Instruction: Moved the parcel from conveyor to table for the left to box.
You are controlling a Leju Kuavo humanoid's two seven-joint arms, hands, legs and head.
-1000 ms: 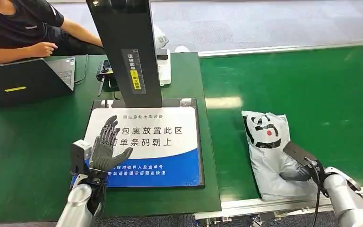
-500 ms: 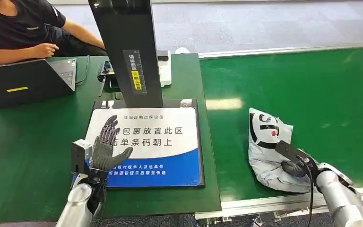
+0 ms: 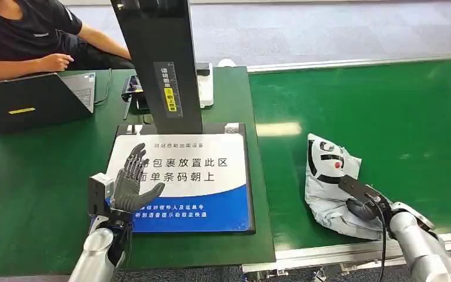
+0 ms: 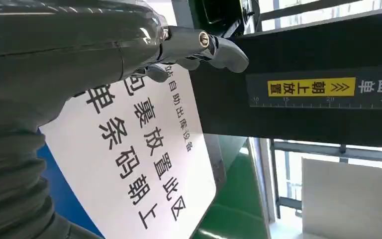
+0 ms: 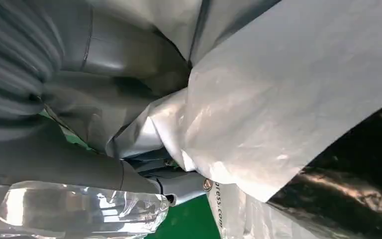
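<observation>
Item: parcel (image 3: pixel 329 182), grey-white poly mailer with black print and a red dot. Location: on the green conveyor (image 3: pixel 387 111), near edge, right of the bench (image 3: pixel 29 200). Condition: crumpled and bunched up at its near end.

Right robot hand (image 3: pixel 361 205): clamped on the parcel's near end; in the right wrist view the film (image 5: pixel 258 124) is gathered between thumb and fingers.

Left robot hand (image 3: pixel 130 182): fingers apart, holding nothing, hovering over the placement mat (image 3: pixel 211 176), the white and blue sheet on the bench.

Step in hand, as judged: lifting the parcel for carrying left. Advice: the film looks slippery and limp, so keep the grasp firm, raise it enough for the drooping far end to clear the conveyor's near rail and the bench edge, then set it flat on the mat.

In the way: the dark scanner column (image 3: pixel 155 64) standing at the mat's far side; the left robot hand itself over the mat.

Also present: laptop (image 3: pixel 32 100) far left, a seated person (image 3: pixel 23 35) behind it.
</observation>
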